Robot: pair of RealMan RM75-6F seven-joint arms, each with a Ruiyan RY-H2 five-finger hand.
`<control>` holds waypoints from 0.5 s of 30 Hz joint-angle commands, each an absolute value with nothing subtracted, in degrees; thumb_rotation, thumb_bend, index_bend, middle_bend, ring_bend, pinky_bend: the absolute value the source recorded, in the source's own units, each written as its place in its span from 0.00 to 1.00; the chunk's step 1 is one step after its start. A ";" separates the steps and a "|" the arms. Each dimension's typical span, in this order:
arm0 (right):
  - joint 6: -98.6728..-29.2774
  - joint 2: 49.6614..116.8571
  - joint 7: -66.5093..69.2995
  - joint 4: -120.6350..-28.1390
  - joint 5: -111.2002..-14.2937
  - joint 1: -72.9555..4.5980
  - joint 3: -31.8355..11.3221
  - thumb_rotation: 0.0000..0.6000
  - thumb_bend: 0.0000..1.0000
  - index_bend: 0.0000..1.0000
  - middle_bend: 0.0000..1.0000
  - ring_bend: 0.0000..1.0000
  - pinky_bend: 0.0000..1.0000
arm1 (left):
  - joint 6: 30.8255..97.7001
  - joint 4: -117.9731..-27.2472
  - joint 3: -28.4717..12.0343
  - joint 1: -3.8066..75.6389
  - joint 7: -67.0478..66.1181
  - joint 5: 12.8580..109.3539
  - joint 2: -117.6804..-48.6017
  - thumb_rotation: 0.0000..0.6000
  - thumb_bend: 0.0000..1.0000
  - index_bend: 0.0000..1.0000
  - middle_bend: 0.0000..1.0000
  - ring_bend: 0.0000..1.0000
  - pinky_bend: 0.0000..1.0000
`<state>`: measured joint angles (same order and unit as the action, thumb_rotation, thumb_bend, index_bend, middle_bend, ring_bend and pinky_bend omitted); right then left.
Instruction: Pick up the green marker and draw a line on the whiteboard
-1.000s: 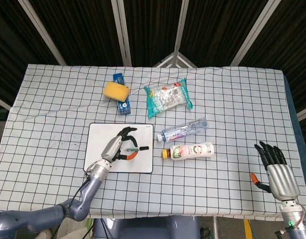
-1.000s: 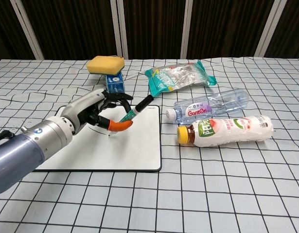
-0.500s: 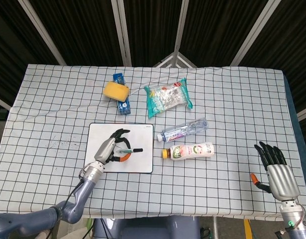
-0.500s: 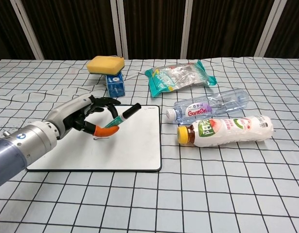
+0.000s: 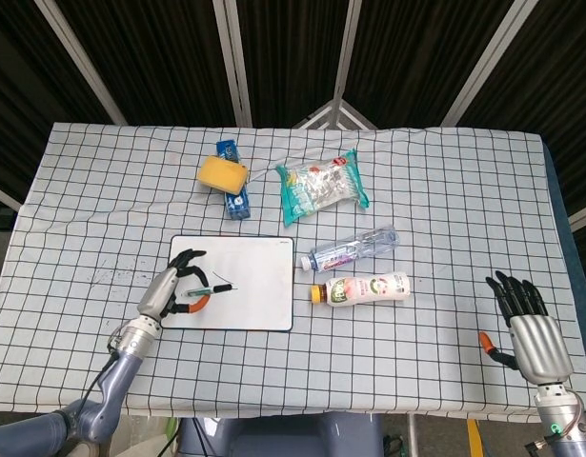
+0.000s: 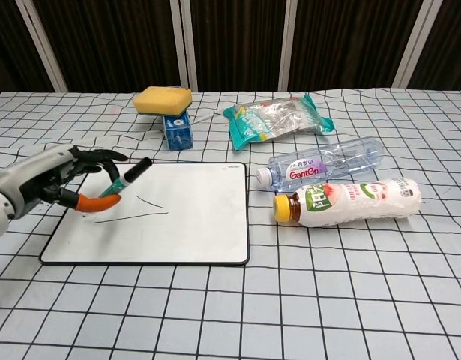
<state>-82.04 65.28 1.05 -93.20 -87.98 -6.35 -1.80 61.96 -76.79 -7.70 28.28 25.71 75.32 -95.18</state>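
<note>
Two dark strokes mark our white rectangular whiteboard. Our left hand pinches the slim green marker over the board's left edge; our right hand hangs spread, holding nothing.

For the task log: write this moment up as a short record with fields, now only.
left robot hand: holds the green marker, tilted, at the whiteboard's left edge
right robot hand: holds nothing, fingers apart, at the table's right side
whiteboard: flat on the table, thin dark strokes on its left part
bottles: clear water bottle and white drink bottle, both lying right of the board
behind the board: yellow sponge on a blue box, snack bag
</note>
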 commanded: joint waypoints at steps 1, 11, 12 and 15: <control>-82.03 65.29 0.99 -93.22 -88.00 -6.33 -1.76 1.00 0.35 0.00 0.00 0.00 0.00 | 64.56 -80.61 -8.67 27.23 27.62 76.99 -91.83 1.00 0.53 0.65 0.11 0.00 0.05; -81.80 65.15 0.94 -93.46 -87.62 -6.29 -1.77 1.00 0.35 0.00 0.00 0.00 0.00 | 66.98 -82.56 -9.75 27.60 15.80 78.70 -84.80 1.00 0.49 0.65 0.11 0.00 0.05; -81.76 65.14 0.91 -93.50 -87.57 -6.29 -1.78 1.00 0.35 0.00 0.00 0.00 0.00 | 66.66 -82.11 -9.52 27.66 13.94 78.42 -84.46 1.00 0.48 0.65 0.11 0.00 0.05; -81.59 65.11 0.78 -93.59 -87.43 -6.33 -1.78 1.00 0.35 0.00 0.00 0.00 0.00 | 65.09 -80.37 -8.56 27.82 7.54 76.92 -83.61 1.00 0.44 0.65 0.11 0.00 0.05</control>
<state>-81.59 65.12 0.78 -93.59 -87.43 -6.33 -1.78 66.38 -82.30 -9.36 27.56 14.08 78.37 -85.21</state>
